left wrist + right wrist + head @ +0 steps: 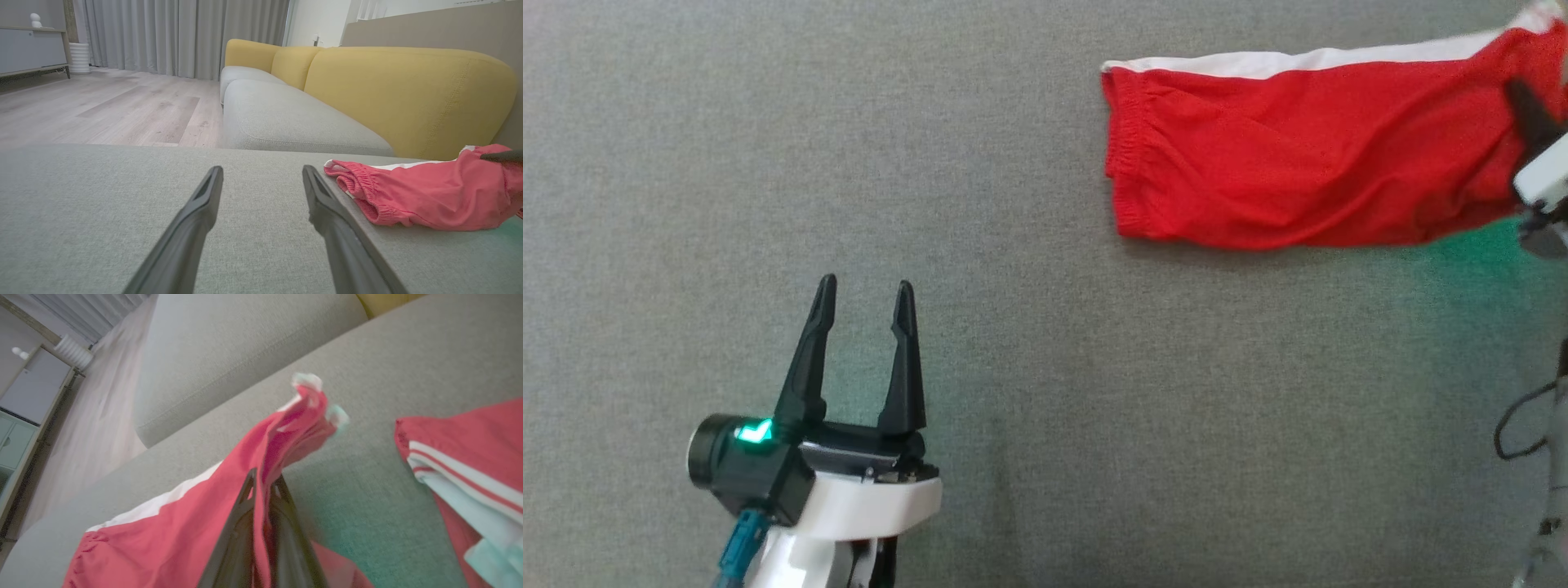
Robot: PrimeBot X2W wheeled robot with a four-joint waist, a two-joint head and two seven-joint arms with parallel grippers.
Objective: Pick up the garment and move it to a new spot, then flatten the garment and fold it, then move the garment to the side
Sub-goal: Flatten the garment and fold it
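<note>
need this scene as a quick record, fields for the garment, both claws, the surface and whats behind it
garment: red fabric garment with a white stripe, mostly lying flat, gathered elastic end toward the robot's left
left claw: open, holding nothing, apart from the garment
right claw: shut on the garment's right end, cloth bunched up past the fingertips
surface: grey woven fabric surface
background: yellow-backed sofa with grey seat cushions, pale wood floor, grey curtains
</note>
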